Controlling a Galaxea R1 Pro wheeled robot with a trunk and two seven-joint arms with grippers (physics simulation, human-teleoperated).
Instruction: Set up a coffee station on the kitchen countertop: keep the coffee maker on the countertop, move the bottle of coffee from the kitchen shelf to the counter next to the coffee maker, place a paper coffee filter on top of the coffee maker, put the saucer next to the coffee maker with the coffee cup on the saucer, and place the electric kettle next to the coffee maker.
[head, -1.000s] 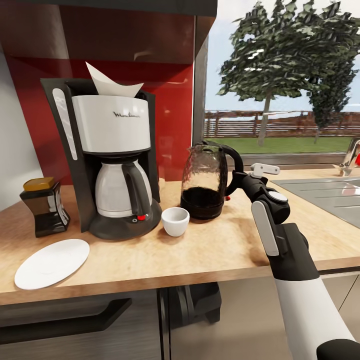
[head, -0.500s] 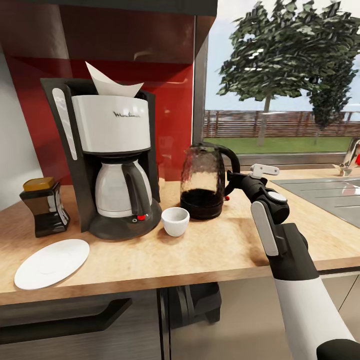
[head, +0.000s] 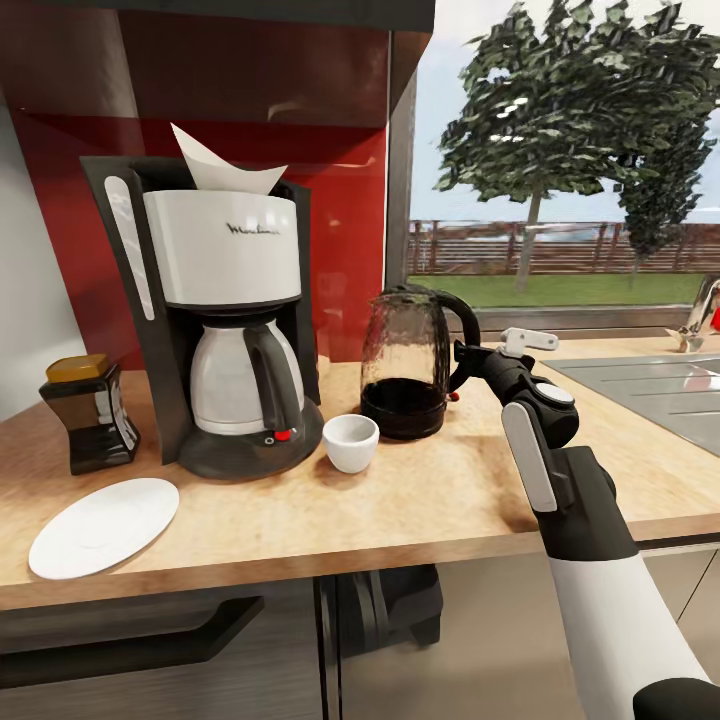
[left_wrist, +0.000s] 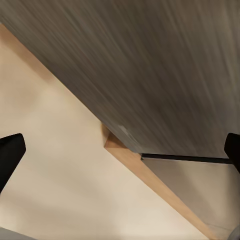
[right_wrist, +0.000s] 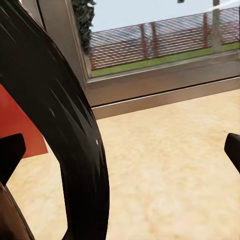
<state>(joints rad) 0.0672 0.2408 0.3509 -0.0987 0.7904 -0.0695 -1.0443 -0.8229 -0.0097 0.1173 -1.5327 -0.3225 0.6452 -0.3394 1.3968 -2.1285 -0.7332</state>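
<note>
Since one second ago the right gripper has moved a little toward the coffee maker (head: 222, 310); in the last half second almost nothing has changed.

Nearest to the robot, the saucer (head: 103, 525) lies flat at the front edge of the table (head: 440, 510), empty, a little in front of the coffee maker. The coffee cup (head: 350, 442) stands on bare wood between the coffee maker's base and the kettle, so this pair is not yet finished, I think.

Further back, the right arm reaches forward and the right gripper is at the kettle's black loop handle (right_wrist: 75, 145). In the right wrist view the two finger tips are at the far edges of the picture, so the jaws stand wide apart, with the handle between them but not pinched. My judgement is that the kettle was just set down there, next to the machine, and the jaws let it go.

The bottle of coffee (head: 90, 412) stands just beside the coffee maker on the other side. The paper coffee filter (head: 222, 168) sits on top of the machine, point upward.

The left gripper (left_wrist: 120, 150) has its jaws spread, facing a dark cabinet front (left_wrist: 150, 70).
</note>
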